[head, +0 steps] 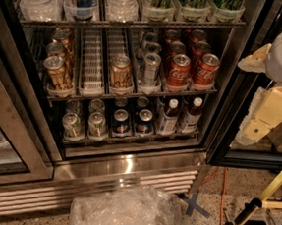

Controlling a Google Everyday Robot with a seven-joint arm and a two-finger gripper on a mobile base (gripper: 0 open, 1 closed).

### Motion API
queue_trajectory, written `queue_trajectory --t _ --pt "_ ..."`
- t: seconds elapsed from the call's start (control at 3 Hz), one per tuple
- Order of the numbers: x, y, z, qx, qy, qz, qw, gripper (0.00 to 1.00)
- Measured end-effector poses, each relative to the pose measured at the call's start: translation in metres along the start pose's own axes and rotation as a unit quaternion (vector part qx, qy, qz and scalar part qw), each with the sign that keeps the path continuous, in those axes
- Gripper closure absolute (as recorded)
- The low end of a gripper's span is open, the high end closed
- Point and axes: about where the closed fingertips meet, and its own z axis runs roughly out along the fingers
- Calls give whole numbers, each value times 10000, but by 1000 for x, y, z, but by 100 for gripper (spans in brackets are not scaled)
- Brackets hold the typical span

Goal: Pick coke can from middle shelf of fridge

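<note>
pincer [265,111] far right — edge-cropped, fridge [126,166] too

The coke can [178,71] is red with white script and a silver top. The middle shelf [93,66] has white ribbed lanes, with gold-tan cans [55,72] and a silver can [150,68] on it. The fridge [126,166] is dark-framed above a shiny steel base. The gripper [254,130], at the right edge outside the fridge, is pale cream-yellow. A blue cross [195,205] marks the speckled floor.

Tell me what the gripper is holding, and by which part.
Nothing that shows: the gripper hangs at the right, outside the fridge, apart from the coke cans on the middle shelf.
</note>
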Motion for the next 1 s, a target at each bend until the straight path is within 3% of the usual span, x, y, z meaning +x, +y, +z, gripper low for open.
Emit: queue_trajectory --t 0.33,0.67,1.0 --pt "-4 -6 21 -372 -290 132 9988 0" --pt "-3 -9 70 -1102 -1082 293 9876 0" --pt "-9 -12 118 -1876 -1887 620 9619 0"
